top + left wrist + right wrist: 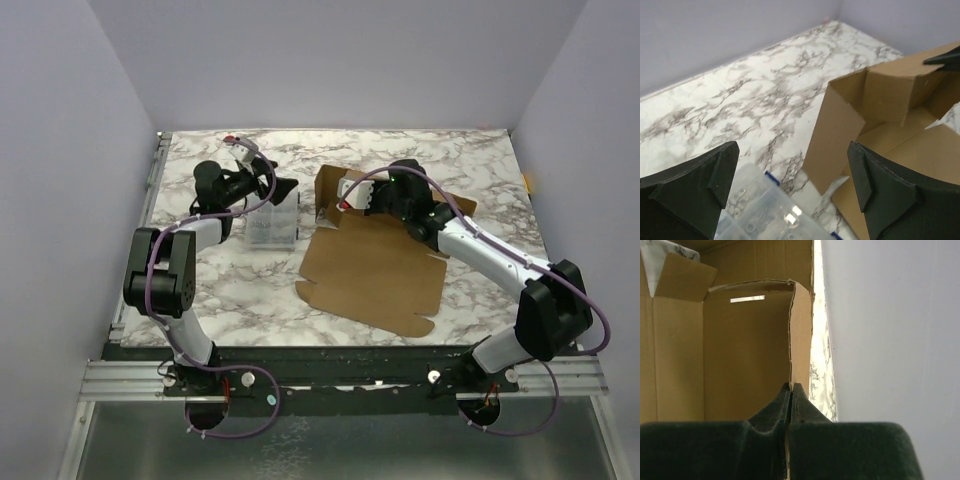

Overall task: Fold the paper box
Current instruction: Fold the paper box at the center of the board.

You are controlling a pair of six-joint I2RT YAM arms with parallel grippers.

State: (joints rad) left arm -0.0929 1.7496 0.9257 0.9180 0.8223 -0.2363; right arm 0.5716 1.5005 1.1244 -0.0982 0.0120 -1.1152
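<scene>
The paper box [370, 268] is a brown die-cut cardboard sheet lying mostly flat at the table's middle, with its far-left flaps [333, 193] raised upright. My right gripper [352, 198] is at those raised flaps. In the right wrist view it [791, 388] is shut on the thin edge of an upright cardboard wall [745, 350]. My left gripper [285, 189] hovers left of the raised flaps. In the left wrist view it [792, 155] is open wide with nothing between its fingers [890, 190], and the standing box corner [875, 110] is just ahead to the right.
A small clear plastic compartment case [272, 226] holding small metal parts sits on the marble table [220, 285] just left of the box, directly under my left gripper [765, 212]. Lilac walls close in the back and both sides.
</scene>
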